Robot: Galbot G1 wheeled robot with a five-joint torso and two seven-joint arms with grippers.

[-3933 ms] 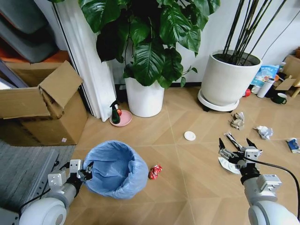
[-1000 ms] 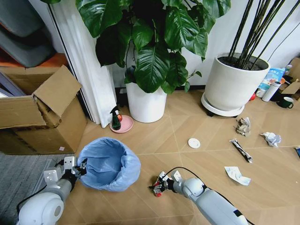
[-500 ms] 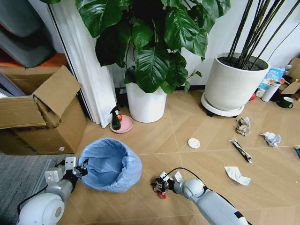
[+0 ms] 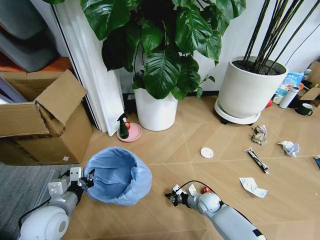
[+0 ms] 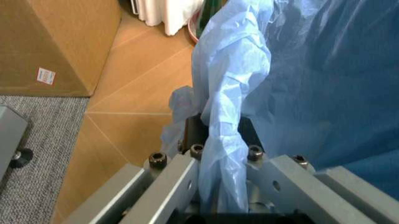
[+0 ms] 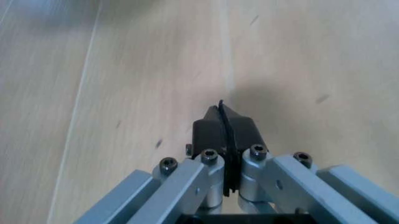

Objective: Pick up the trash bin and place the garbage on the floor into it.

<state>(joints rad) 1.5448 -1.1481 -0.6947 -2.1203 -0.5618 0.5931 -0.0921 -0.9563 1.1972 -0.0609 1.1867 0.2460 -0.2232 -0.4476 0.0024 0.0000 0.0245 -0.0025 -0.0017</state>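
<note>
1. Right now my left gripper [image 4: 86, 181] is clamped on the bag at the near rim of the trash bin [image 4: 117, 175]. In my left wrist view the fingers [image 5: 251, 135] pinch a fold of the blue bag [image 5: 231, 93].
2. The bin sits low on the floor [image 4: 165, 150], just beside the cardboard box [image 4: 45, 120] and in front of the white plant pot [image 4: 156, 111].
3. My right gripper [image 4: 174, 196] hangs low over bare floor, a little way from the bin. Its fingers [image 6: 209, 133] are pressed flat together with nothing between them.
4. A small red piece [image 4: 204, 190] lies just beside my right forearm (I take it for the crushed can, though little of it shows).
5. I judge the can light, stiff at its creases and slippery. A pinch across its flattened middle should hold better than one on an edge.
6. The bag is soft and slick, so the bin is best carried by the hard rim under the plastic.
7. More litter lies well apart to my right: a white disc [image 4: 207, 152], a striped wrapper [image 4: 257, 160], a flat packet [image 4: 252, 187] and a paper wad [image 4: 289, 148]. All of it looks light and easily pushed away.
</note>
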